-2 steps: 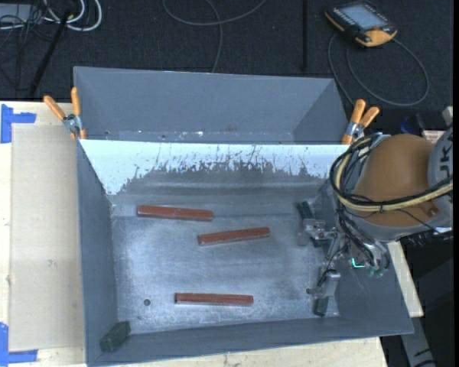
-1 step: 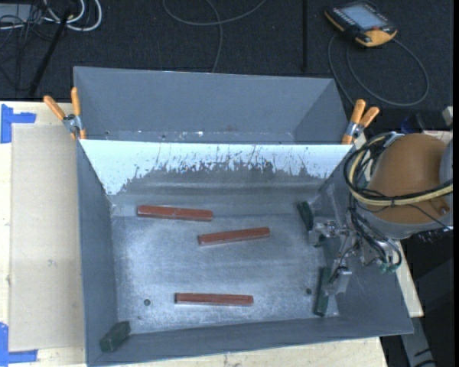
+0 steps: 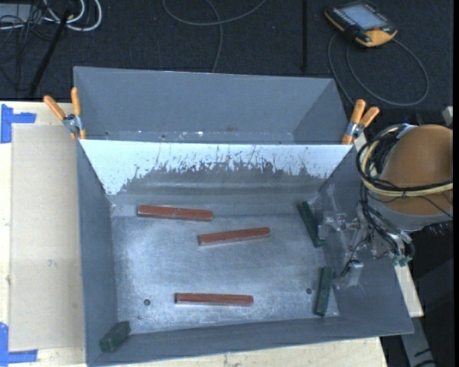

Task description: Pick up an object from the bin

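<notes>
In the grey bin [image 3: 214,113], a small dark green block [image 3: 115,336] sits in the near left corner. Three reddish-brown bars all lie lengthwise left to right. The upper bar [image 3: 174,213] dips slightly rightward, the lower bar [image 3: 214,300] lies almost level, and the middle bar [image 3: 233,236] rises slightly rightward. The middle bar's right end is nearest the gripper [image 3: 317,258]. The gripper's clear fingers are spread wide at the bin's right side, with nothing between them.
</notes>
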Controlling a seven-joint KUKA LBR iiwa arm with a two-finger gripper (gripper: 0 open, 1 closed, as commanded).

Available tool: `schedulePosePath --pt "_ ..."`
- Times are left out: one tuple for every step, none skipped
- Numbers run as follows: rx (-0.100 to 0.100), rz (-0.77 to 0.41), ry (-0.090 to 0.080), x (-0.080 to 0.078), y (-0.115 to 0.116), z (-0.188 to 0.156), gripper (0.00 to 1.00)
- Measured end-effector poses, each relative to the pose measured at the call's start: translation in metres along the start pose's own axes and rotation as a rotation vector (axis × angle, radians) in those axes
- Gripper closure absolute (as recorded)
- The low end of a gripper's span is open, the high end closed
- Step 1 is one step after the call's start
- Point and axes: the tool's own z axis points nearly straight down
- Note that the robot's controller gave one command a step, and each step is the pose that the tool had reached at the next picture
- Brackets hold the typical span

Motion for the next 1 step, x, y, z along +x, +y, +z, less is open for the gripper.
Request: schedulePosePath --pt "0.001 -0.044 -0.007 0.0187 -0.0048 0.0314 0.0"
